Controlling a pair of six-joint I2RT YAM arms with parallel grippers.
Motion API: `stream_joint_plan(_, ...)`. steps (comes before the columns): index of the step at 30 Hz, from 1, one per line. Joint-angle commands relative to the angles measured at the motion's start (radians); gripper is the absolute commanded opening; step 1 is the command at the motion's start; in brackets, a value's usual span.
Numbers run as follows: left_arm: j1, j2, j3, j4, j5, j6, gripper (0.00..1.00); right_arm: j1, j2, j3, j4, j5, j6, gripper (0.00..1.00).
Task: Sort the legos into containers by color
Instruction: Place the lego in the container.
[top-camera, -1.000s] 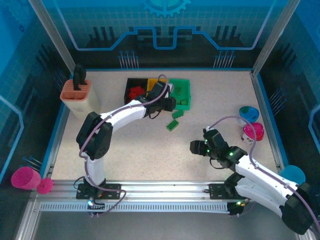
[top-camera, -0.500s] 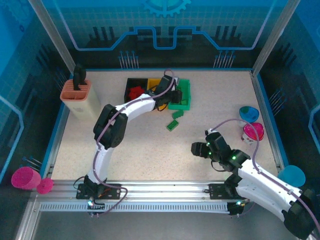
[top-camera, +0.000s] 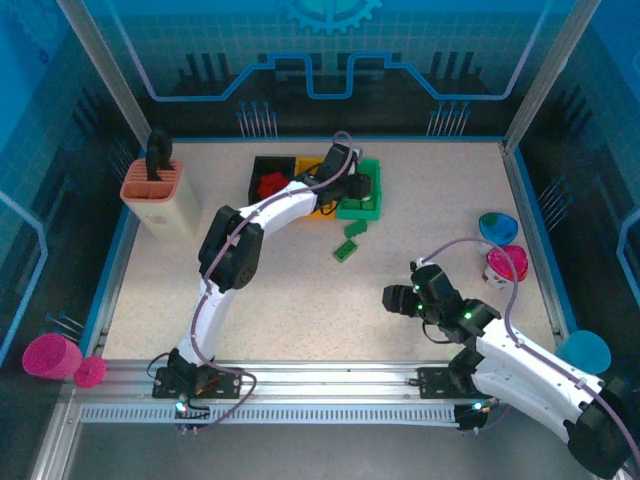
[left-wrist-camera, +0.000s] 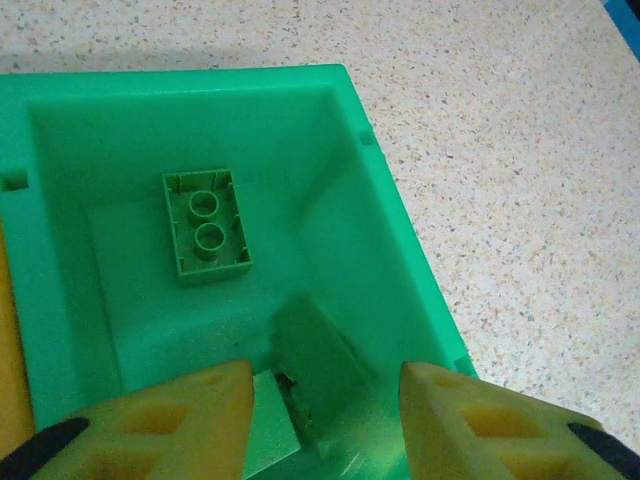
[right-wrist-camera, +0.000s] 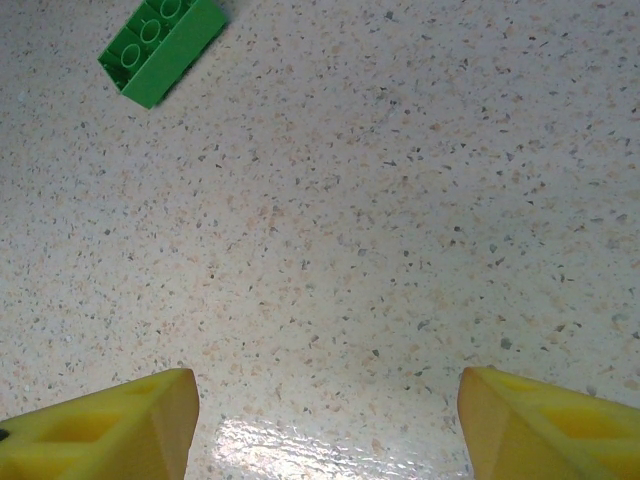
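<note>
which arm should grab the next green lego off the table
Left, probably: the left gripper is open over the green bin, with both loose legos just beside that bin. The right gripper, also open, is farther off.

The speckled beige desk (top-camera: 300, 300), edged with a blue rim, carried a row of three small open containers at its back; the black rectangular plastic bin (top-camera: 257, 172) stood leftmost, the yellow plastic bin (top-camera: 306, 164) in the middle, the green plastic bin (top-camera: 366, 211) on the right, all side by side; just in front of the green one two green plastic toy bricks lay on the bare surface, the farther brick (top-camera: 354, 229) near the bin's front wall, the nearer brick (top-camera: 345, 249) just beside it; at the left rear stood a salmon-pink slotted plastic holder (top-camera: 155, 200); near the right edge a blue plastic bowl (top-camera: 496, 226) and a pink plastic cup (top-camera: 506, 263) sat close together.
</note>
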Motion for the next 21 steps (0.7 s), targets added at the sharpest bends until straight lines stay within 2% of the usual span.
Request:
stream_joint_plan(1, 0.006, -0.053, 0.042, -0.015, -0.02, 0.039, 0.55, 0.018, -0.014, 0.007, -0.024, -0.003, 0.021, 0.7)
stream_joint_plan(4, 0.004, -0.142, 0.002, 0.006, -0.013, 0.039, 0.61, 0.021, -0.014, 0.015, -0.027, 0.0, 0.023, 0.7)
stream_joint_plan(10, -0.012, -0.443, -0.296, 0.213, -0.018, 0.022, 0.63, 0.037, 0.036, 0.045, -0.008, 0.002, 0.012, 0.71)
stream_joint_plan(17, -0.039, -0.785, -0.654, 0.34, -0.039, 0.012, 0.65, 0.049, 0.19, 0.158, -0.001, 0.026, 0.01, 0.7)
stream_joint_plan(21, -0.085, -0.944, -0.811, 0.336, -0.093, 0.039, 0.65, 0.058, 0.311, 0.252, -0.006, 0.04, 0.035, 0.72)
